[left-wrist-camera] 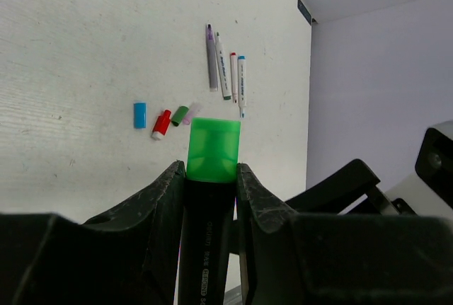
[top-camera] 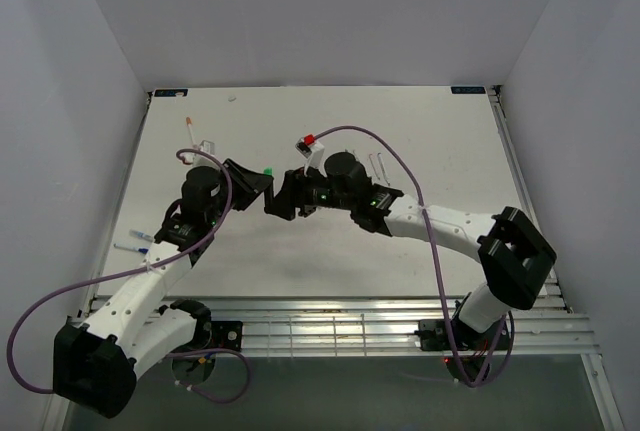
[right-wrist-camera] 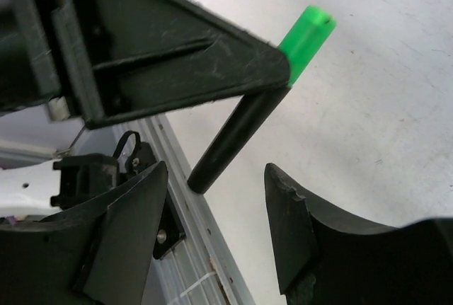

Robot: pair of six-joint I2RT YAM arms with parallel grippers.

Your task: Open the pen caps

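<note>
The left gripper (left-wrist-camera: 211,172) is clamped on one stubby black marker (left-wrist-camera: 207,248) over the middle of the table (top-camera: 420,251), and its green cap (left-wrist-camera: 214,149) is still on. The left wrist view alone resolves four loose caps (left-wrist-camera: 161,124) and four pens (left-wrist-camera: 223,71) lying beyond. The right gripper (right-wrist-camera: 216,172) faces it with arm bent and jaws apart, the marker's butt end between the tips, untouched.

Loose pen caps (left-wrist-camera: 161,124) lie on the table (left-wrist-camera: 71,71) beside a row of pens (left-wrist-camera: 224,71).
</note>
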